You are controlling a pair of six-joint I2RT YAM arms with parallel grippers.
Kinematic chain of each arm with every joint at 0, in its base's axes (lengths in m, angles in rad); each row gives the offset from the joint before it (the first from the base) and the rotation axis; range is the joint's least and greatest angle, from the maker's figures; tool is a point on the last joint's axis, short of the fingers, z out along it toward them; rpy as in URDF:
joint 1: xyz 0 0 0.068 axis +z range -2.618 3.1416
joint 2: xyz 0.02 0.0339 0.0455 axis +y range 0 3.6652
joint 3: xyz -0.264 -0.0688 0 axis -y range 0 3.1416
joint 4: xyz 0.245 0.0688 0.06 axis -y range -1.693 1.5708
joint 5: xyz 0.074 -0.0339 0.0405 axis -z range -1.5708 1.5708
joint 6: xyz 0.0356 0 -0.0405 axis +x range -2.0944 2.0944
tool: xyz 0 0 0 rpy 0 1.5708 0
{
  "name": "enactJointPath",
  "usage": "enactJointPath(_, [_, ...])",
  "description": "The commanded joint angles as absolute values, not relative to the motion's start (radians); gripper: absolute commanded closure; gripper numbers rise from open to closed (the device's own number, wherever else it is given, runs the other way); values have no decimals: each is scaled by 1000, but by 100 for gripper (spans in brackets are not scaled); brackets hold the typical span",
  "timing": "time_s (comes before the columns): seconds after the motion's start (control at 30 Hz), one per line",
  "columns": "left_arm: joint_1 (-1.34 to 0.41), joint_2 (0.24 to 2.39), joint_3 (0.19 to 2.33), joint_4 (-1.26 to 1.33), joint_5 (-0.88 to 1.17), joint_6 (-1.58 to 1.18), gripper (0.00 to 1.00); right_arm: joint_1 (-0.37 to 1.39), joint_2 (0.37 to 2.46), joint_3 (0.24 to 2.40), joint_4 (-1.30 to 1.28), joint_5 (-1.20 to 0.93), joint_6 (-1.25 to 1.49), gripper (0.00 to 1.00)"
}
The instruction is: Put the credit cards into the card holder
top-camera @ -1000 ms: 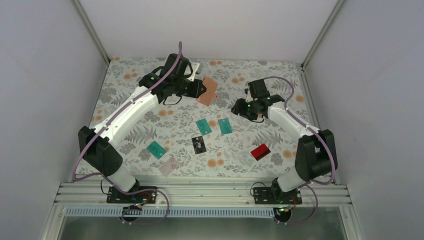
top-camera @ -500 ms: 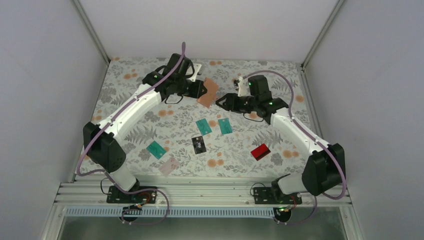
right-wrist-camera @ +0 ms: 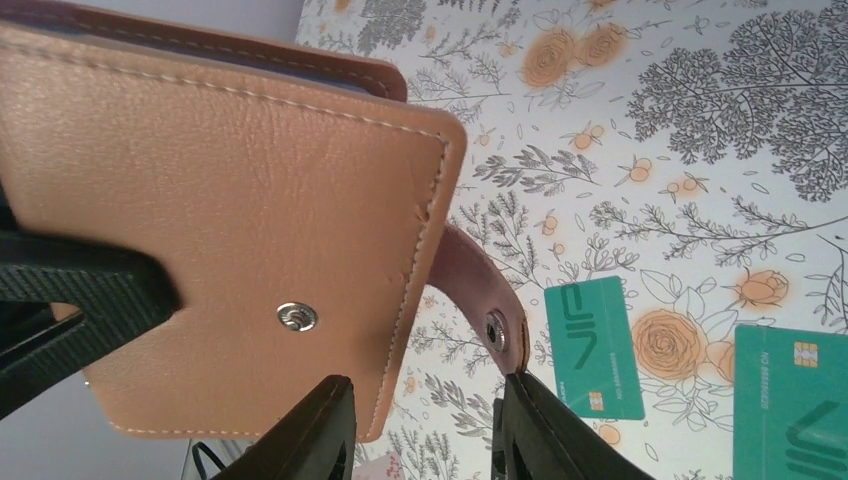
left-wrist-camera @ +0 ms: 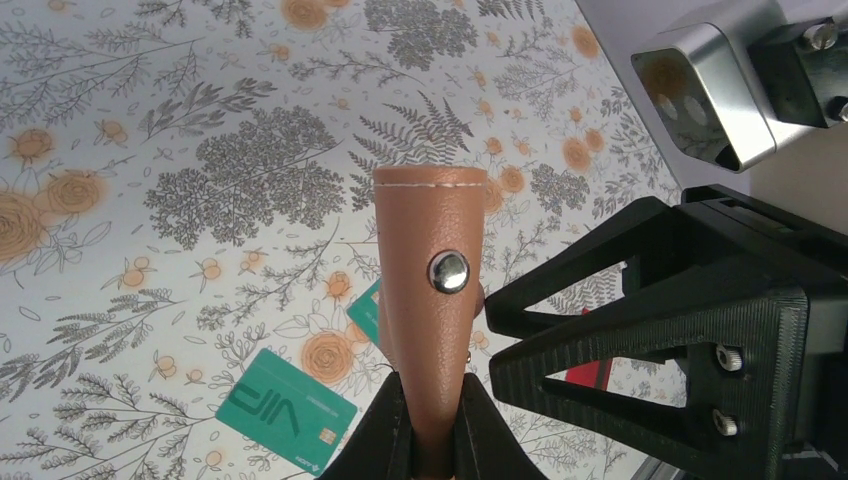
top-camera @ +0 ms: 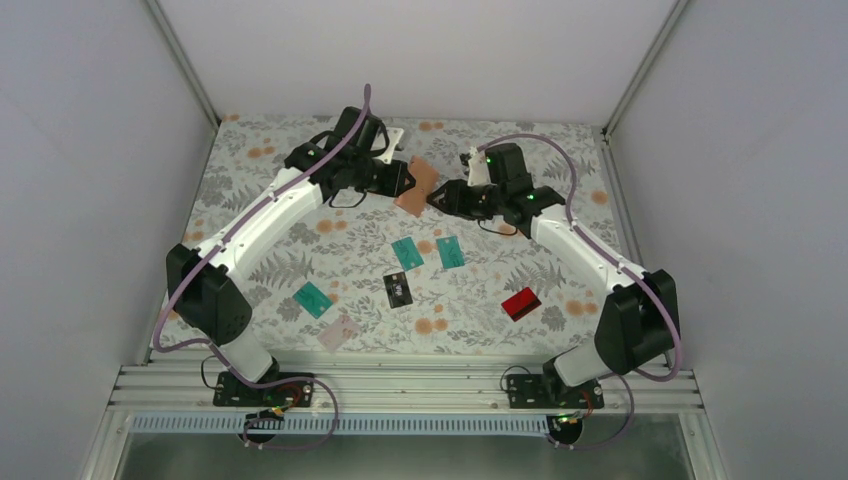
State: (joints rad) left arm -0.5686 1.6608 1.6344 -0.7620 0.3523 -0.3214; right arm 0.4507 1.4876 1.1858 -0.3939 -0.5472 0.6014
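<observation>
The left gripper (left-wrist-camera: 432, 440) is clamped on the card holder (left-wrist-camera: 428, 225), lifted off the table (top-camera: 260, 185) at upper centre of the overhead view. The right gripper (right-wrist-camera: 425, 425) is open, its jaws straddling the holder's snap strap (right-wrist-camera: 480, 290). 6 credit cards (top-camera: 407, 252) lie flat at lower centre.

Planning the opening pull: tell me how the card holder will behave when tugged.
The card holder looks stitched leather, likely fairly stiff: it stands straight from the left gripper. Its snap strap curls loose, so probably floppy. Thin, so likely light.
</observation>
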Motion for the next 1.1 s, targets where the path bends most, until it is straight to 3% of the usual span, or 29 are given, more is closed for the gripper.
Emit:
enactJointPath(0.0, [-564, 1630, 1651, -761, 367, -305, 98, 461, 1473, 1203, -426, -509, 605, 61])
enactJointPath(0.63, [-563, 1606, 1631, -741, 395, -311, 98, 461, 1483, 1175, -390, -530, 628, 57])
enactJointPath(0.8, [-564, 1597, 1618, -726, 429, -318, 98, 460, 1500, 1182, -362, -538, 630, 62])
enactJointPath(1.07, [-563, 1593, 1607, -719, 446, -325, 98, 461, 1509, 1169, -351, -568, 617, 81])
